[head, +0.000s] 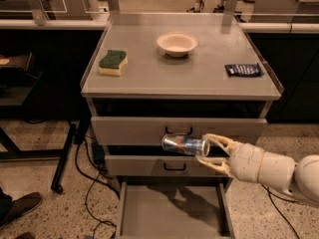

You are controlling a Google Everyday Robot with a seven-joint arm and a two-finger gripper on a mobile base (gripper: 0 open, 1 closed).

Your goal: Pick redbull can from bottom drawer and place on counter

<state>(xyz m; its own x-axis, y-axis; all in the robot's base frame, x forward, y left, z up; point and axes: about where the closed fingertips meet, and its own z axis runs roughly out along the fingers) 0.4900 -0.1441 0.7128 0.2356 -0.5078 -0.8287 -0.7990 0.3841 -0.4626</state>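
You have the gripper (203,149) in the lower right of the frame, coming in from the right edge on its pale arm (269,168). Its jaws are pinching the redbull can (183,145), one finger above the can's right end and one below it. The can lies on its side (long axis running left to right) and is held in the air in front of the cabinet, a little right of centre. It sits level with the lower edge of the top drawer (139,130) and covers part of that drawer's dark loop handle. The middle drawer (144,166) is just below the can, and both upper drawers are closed.

The bottom drawer (169,215) is pulled out at the bottom centre of the frame, directly beneath the can and well below it, with the arm's shadow across its floor.

Higher up, the counter (199,76) fills the upper middle of the frame. On its surface you can see a green and yellow sponge (113,62) at the left, a pale bowl (177,44) near the back centre and a flat dark blue packet (242,69) by the right rim, all well apart from one another and from the can
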